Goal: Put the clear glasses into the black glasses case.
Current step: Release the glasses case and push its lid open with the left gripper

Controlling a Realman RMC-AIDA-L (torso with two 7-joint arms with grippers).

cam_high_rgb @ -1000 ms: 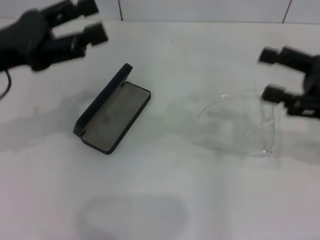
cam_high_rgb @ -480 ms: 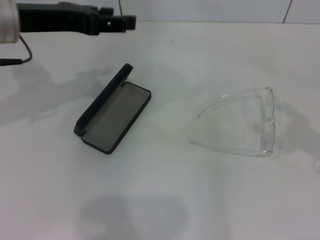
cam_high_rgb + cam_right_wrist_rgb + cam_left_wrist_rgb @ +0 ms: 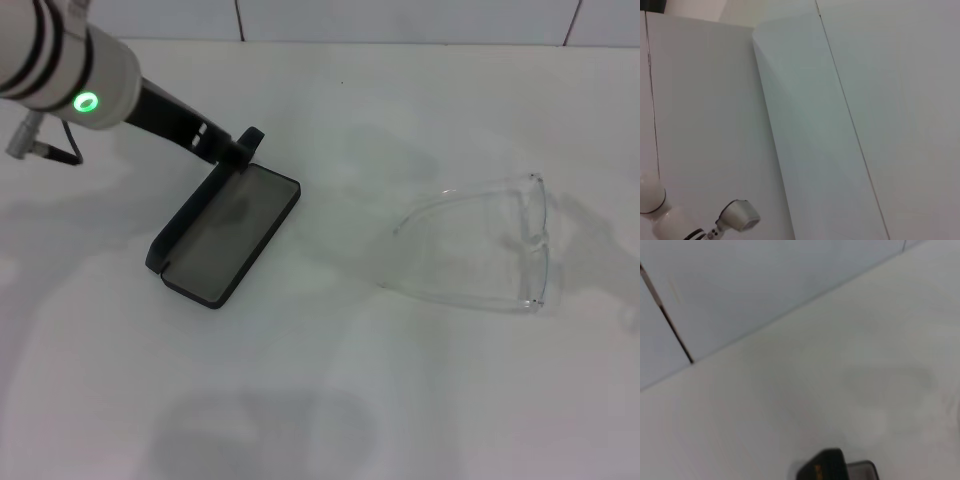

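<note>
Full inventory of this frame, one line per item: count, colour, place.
black glasses case: 1, black with grey lining, lid open, on the table left of centre.
clear glasses: 1, colourless transparent, on the table right of centre, apart from the case.
table: 1, white, under both.
tiled wall: white, along the far edge.
left arm: 1, white with a green light and a black end, reaching over the case's far end; the black end is the gripper.
right arm: not in the head view.
</note>
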